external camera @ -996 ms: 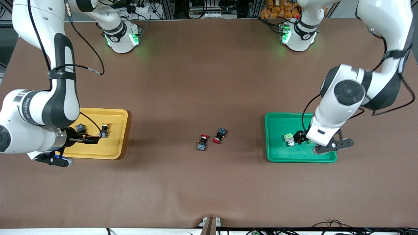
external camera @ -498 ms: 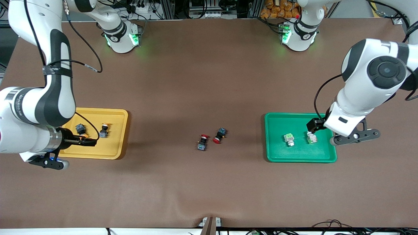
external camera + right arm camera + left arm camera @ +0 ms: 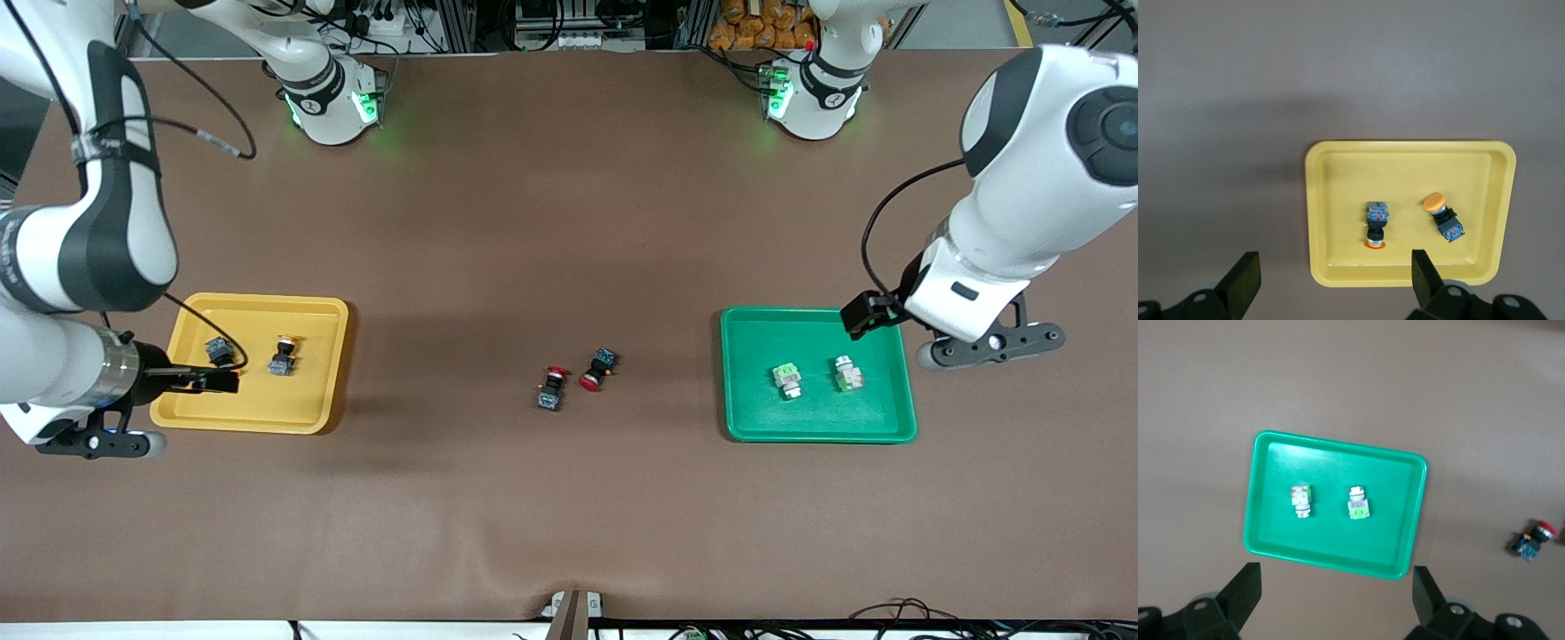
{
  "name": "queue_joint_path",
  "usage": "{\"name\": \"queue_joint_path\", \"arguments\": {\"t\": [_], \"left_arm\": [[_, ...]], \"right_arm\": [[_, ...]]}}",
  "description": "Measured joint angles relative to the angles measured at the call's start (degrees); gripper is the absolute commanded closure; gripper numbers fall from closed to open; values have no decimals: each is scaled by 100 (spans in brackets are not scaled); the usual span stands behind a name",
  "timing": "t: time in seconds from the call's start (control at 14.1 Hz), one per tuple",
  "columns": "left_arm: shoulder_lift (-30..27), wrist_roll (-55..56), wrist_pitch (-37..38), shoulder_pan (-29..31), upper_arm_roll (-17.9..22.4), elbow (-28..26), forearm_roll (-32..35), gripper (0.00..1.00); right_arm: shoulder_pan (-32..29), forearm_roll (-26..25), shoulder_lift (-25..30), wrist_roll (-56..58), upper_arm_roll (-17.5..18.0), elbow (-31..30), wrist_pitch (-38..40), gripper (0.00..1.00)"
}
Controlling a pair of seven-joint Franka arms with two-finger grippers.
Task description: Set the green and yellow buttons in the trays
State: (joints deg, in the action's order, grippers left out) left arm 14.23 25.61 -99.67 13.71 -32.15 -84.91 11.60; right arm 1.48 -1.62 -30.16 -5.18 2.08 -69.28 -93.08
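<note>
Brown table (image 3: 569, 222) spanning everything, both Franka arms drawn back toward their own ends, apparently done with their work.

Left gripper (image 3: 867, 313) hanging over the farther corner of the green tray (image 3: 747, 324), at the left arm's end of the table; in the left wrist view, fingers (image 3: 1245, 590) spread wide with nothing between them; right gripper (image 3: 218, 380) over the yellow tray (image 3: 311, 311) at the right arm's end, fingers (image 3: 1245, 277) likewise splayed and empty in its own wrist view. Both up high and clear of the contents, presumably so as not to knock what lies below.

Trays next: shallow, rectangular, round-cornered, raised rims keeping small parts from rolling off; well apart, one at each end, colour matching the load.

Then the buttons, smallest of all. Inside the green tray, two whitish-grey blocks with light green parts (image 3: 787, 380) (image 3: 846, 374), side by side, near but not touching, roughly mid-tray. Inside the yellow tray, two black-bodied switches with round orange-yellow caps (image 3: 283, 354) (image 3: 218, 351), lying on their sides, apart from each other; cap of the second partly hidden in the front view, plain in the right wrist view (image 3: 1375, 225).

Left mid-table, between the trays: two red-capped buttons (image 3: 552, 388) (image 3: 597, 369), close together, untouched and no part of the sorting.

Task judged complete: all four sorted by colour.
</note>
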Motion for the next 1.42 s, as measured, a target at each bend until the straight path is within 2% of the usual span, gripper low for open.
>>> {"name": "queue_joint_path", "arguments": {"t": [0.14,0.43,0.5,0.71,1.07,1.21,1.42], "left_arm": [[-206,-361,173,-94,273,26,-258,0],[-658,-1105,561,-802,1492,32,-807,0],[-744,-1207,695,-919,1691,32,-859,0],[-961,-1314,1065,-1092,1978,13,-882,0],[-1416,-1941,1185,-1704,3091,-429,-1302,0],[-1677,-1987,1195,-1765,3176,-764,-1333,0],[-2072,-1987,1278,-1842,3171,-1116,-1333,0]], "right_arm": [[14,-33,120,-1,22,226,344,0],[-3,-33,868,-9,23,520,1011,0],[-7,-28,1124,-23,20,489,1103,0],[-44,23,1827,-78,-25,4,1163,0],[-59,270,2612,-273,-317,-987,1029,0],[-61,470,2849,-435,-475,-1267,939,0],[-60,499,2961,-477,-511,-1380,901,0]]}}
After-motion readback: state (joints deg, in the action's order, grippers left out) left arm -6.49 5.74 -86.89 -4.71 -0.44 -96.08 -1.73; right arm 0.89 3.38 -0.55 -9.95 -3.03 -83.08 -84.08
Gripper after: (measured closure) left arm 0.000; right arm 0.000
